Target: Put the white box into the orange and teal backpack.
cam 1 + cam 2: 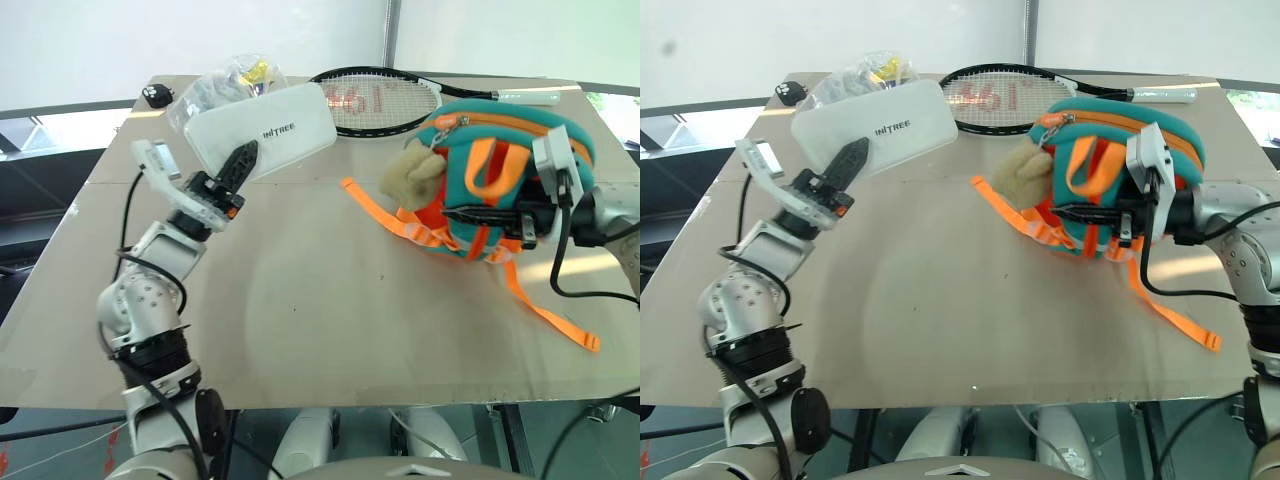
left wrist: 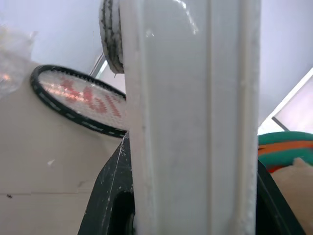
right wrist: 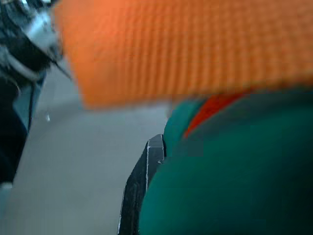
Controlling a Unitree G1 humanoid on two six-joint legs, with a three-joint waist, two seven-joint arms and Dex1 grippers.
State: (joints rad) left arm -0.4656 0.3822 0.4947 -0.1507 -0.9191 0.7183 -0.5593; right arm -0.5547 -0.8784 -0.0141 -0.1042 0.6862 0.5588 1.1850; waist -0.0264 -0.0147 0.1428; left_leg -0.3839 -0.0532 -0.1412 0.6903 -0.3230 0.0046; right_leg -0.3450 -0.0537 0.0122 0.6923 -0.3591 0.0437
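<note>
white box [image 1: 270, 135] lifted, orange-teal backpack [image 1: 500, 180] on table

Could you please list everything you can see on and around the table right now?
Box: one, white, held up over the table's far left.
Backpack: one, orange and teal, table's right side.
Plush bear: one, tan, on the backpack's left side.
Tennis racket: one, black frame, far edge.
Plastic bag: one, clear, behind the box.
Small object: one, black, far left corner.
Table: one, tan.
Left claw: black, shut on the box.
Right claw: black, shut at the backpack's front.
</note>
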